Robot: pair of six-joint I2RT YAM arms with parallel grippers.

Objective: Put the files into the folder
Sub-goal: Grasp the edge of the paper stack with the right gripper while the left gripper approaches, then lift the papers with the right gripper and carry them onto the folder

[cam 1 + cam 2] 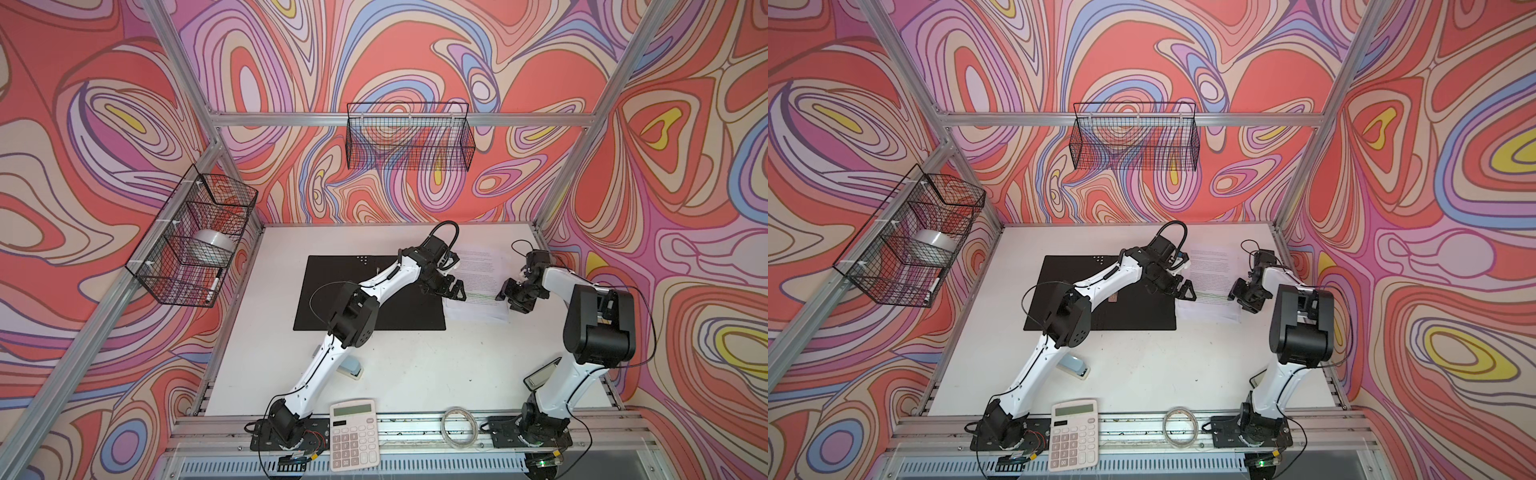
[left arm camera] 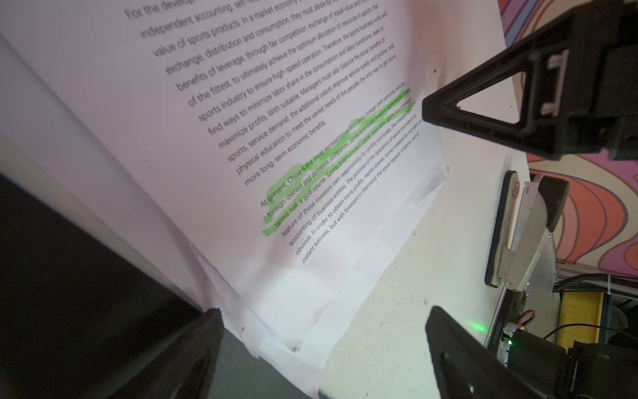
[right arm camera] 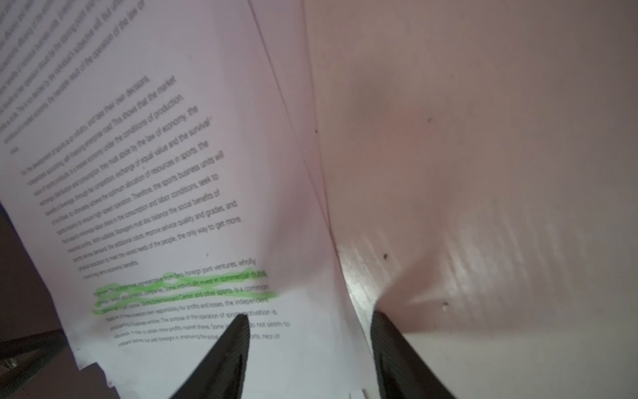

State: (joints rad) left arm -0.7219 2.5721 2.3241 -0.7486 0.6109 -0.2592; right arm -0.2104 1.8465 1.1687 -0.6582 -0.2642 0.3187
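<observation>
Left end effector (image 1: pixel 451 291) over files (image 1: pixel 482 270)

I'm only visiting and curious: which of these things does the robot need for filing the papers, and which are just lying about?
For the job:
- files
- folder, lying open

Just lying about:
- calculator
- tape roll and marker in the side basket
- coil of wire
</observation>
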